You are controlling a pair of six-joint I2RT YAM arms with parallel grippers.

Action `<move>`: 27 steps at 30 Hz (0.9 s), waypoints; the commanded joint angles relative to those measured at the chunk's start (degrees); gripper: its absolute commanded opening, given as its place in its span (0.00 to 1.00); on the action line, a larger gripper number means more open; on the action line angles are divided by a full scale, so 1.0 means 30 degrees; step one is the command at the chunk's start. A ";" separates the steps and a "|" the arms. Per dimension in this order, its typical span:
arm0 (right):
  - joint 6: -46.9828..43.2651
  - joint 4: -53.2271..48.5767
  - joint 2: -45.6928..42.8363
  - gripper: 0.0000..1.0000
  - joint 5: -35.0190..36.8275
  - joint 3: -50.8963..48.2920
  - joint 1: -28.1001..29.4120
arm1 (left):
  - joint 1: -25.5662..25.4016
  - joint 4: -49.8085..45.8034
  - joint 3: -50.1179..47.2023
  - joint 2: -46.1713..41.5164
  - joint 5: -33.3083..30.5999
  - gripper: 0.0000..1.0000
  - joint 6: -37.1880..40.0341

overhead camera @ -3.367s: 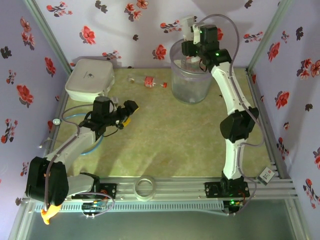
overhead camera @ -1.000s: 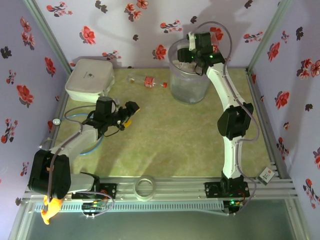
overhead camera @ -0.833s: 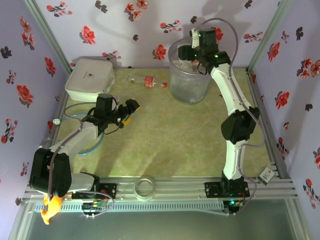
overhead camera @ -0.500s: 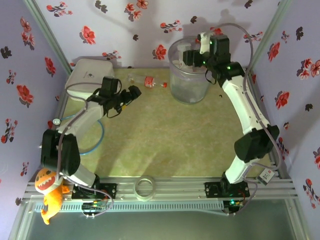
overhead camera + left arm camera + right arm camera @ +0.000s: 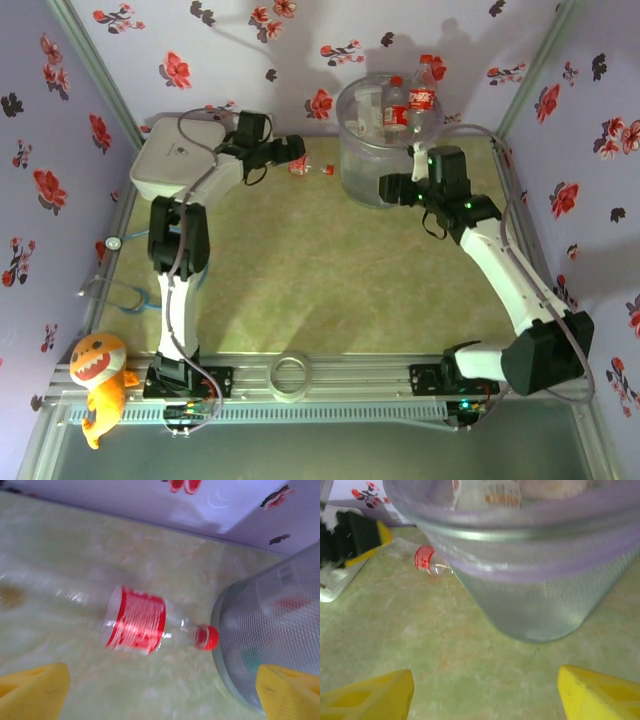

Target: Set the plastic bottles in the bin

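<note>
One loose bottle (image 5: 135, 621) lies on its side just left of the bin (image 5: 378, 178), its red cap (image 5: 206, 637) nearly touching the bin's base. The left gripper (image 5: 284, 151) faces it from close by with yellow fingers (image 5: 32, 692) spread wide and empty, and the right gripper (image 5: 392, 188), up near rim height at the bin's near side, is parted too, holding nothing. I'd worry that a finger dropping by the cap knocks the bin, or that the round bottle rolls away on the smooth mat (image 5: 330, 290), which is a mottled pale green, with lilac flowered walls (image 5: 250, 60) rising behind the bin.

Left pincer (image 5: 291, 150) spread wide, reaching far forward, right pincer (image 5: 386, 188) parted, held higher
</note>
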 commanded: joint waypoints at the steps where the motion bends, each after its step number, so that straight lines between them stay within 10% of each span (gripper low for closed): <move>1: 0.0838 0.0677 -0.0866 0.76 0.0484 -0.1327 -0.0046 | -0.0140 0.0535 0.2928 0.2326 0.1472 0.95 0.0992; 15: 0.1382 -0.0679 -0.4007 0.76 0.1594 -0.4711 -0.0183 | -0.0285 -0.0002 1.4947 1.0687 0.1419 0.86 -0.0664; 27: 0.1763 -0.1298 -0.5587 0.76 0.2012 -0.5737 -0.0347 | -0.0402 -0.3878 1.5041 1.1094 -0.0415 0.78 -0.0397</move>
